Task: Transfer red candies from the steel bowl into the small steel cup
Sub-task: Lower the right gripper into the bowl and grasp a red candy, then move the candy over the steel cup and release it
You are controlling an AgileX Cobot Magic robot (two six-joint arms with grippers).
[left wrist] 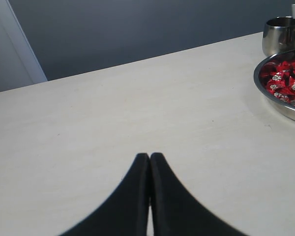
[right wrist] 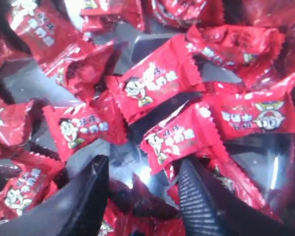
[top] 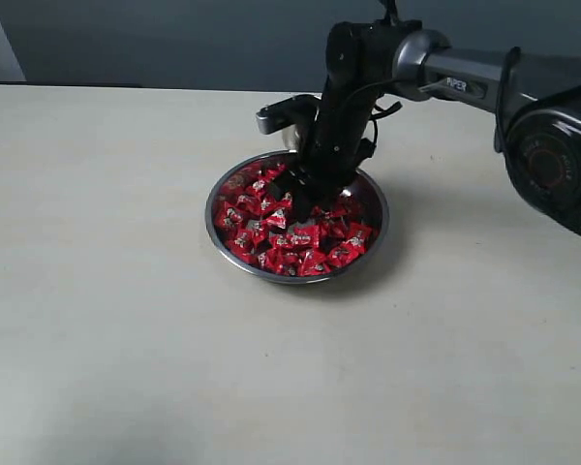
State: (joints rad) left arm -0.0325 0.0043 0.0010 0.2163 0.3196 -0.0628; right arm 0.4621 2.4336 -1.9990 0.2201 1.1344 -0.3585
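The steel bowl [top: 373,232] sits mid-table, full of red candies [top: 271,232]. My right gripper [top: 298,197] is down inside the bowl among them. In the right wrist view it [right wrist: 143,164] stands open, fingers [right wrist: 199,201] spread with candies [right wrist: 160,86] lying around and between them, none pinched. The small steel cup [top: 289,124] stands just behind the bowl, mostly hidden by the right arm. In the left wrist view the cup [left wrist: 281,35] and the bowl [left wrist: 273,98] show at the edge; my left gripper [left wrist: 149,156] is shut and empty over bare table.
The pale table [top: 97,242] runs wide to the left and front of the bowl. The right arm [top: 484,82] reaches in from the right. A dark wall [left wrist: 137,29] stands behind the table's far edge.
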